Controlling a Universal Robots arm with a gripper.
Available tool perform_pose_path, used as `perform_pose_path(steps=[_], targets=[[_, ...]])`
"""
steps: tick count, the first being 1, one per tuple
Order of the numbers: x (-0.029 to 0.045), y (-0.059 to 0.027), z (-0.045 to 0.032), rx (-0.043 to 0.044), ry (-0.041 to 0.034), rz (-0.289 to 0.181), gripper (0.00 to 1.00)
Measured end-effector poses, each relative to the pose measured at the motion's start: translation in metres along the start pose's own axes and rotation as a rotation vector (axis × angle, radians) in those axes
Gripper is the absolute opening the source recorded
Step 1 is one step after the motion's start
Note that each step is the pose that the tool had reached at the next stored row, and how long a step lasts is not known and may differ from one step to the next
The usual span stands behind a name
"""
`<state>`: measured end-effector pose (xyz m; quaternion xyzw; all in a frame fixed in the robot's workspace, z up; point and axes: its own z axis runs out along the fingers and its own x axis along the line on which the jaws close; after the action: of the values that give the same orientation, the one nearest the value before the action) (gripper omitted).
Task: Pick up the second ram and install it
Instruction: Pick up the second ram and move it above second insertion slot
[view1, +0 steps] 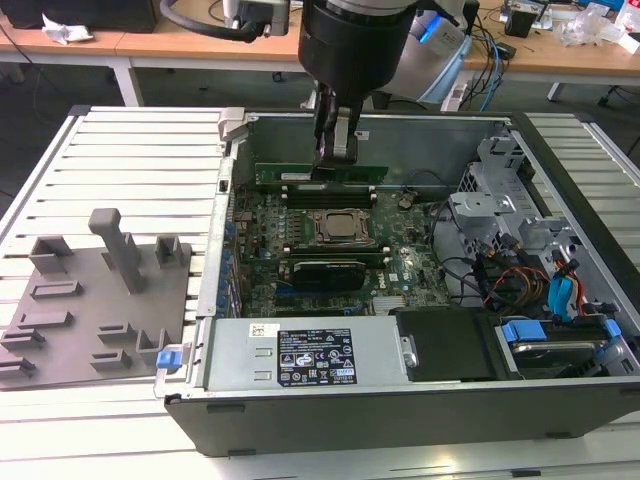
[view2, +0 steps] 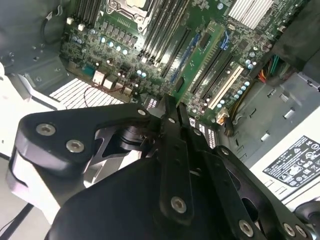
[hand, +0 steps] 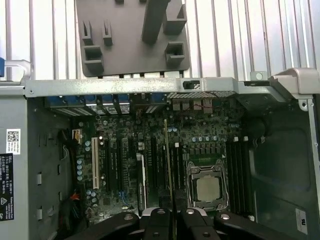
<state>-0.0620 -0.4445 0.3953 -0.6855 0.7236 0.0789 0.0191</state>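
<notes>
My gripper (view1: 337, 152) is shut on the second ram (view1: 320, 172), a long green stick held level by its top edge. It hangs over the open computer case, well above the memory slots (view1: 330, 195) on the near side of the CPU socket (view1: 340, 228). It does not touch a slot. In the second wrist view the second ram (view2: 197, 60) juts out from between the fingers (view2: 167, 117) over the motherboard. In the first wrist view the second ram (hand: 167, 160) appears edge-on as a thin line beside the CPU socket (hand: 207, 187), above the gripper (hand: 170, 216).
The case walls (view1: 400, 122) ring the motherboard. A black module (view1: 322, 270) lies in front of the socket. Drive cages and cables (view1: 520, 260) crowd the exterior view's right, and the power supply (view1: 300, 355) lies at the front. A grey slotted holder block (view1: 95, 300) stands on the slatted table.
</notes>
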Motion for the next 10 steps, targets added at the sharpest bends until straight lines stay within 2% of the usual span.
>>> perform_pose_path(steps=[10], targets=[[0.0019,-0.0104,0.017,-0.0025,0.0002,0.0,0.14]])
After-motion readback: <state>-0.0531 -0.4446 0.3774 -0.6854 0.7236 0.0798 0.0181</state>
